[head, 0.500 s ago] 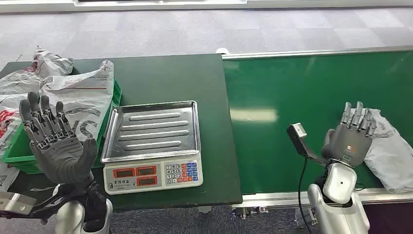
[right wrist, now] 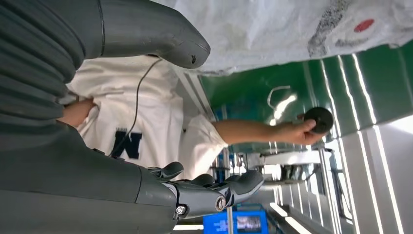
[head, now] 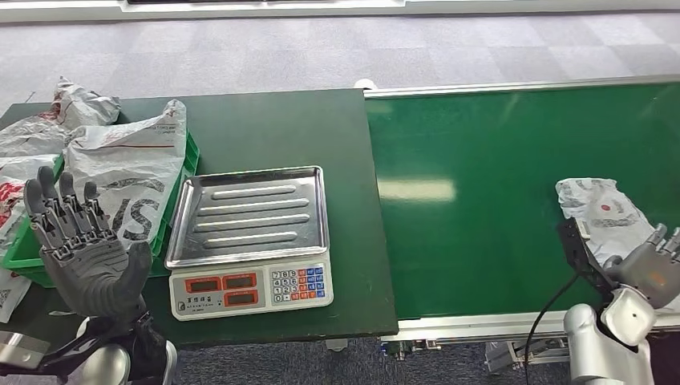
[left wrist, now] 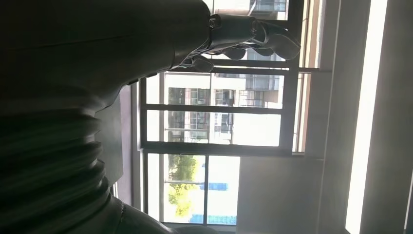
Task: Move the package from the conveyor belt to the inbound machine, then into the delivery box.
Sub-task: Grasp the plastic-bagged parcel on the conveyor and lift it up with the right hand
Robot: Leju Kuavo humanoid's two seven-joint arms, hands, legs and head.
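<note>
The desk (head: 265,128) stands on the left and the conveyor belt (head: 497,184) adjoins it on the right. A scale (head: 250,241) sits on the desk near its front edge, its tray toward the back and its keypad toward the robot. Just left of the scale, a bin (head: 32,257) at the desk's left edge holds several bags (head: 128,172), which spill over its rim. The package (head: 605,212) lies on the belt at its right end, near the front edge. The left robot hand (head: 84,249) is raised in front of the bin. The right robot hand (head: 653,273) is just beside the package's near side. In the right wrist view a person (right wrist: 146,136) stands at the belt's front edge, one hand on a round object (right wrist: 317,119).
</note>
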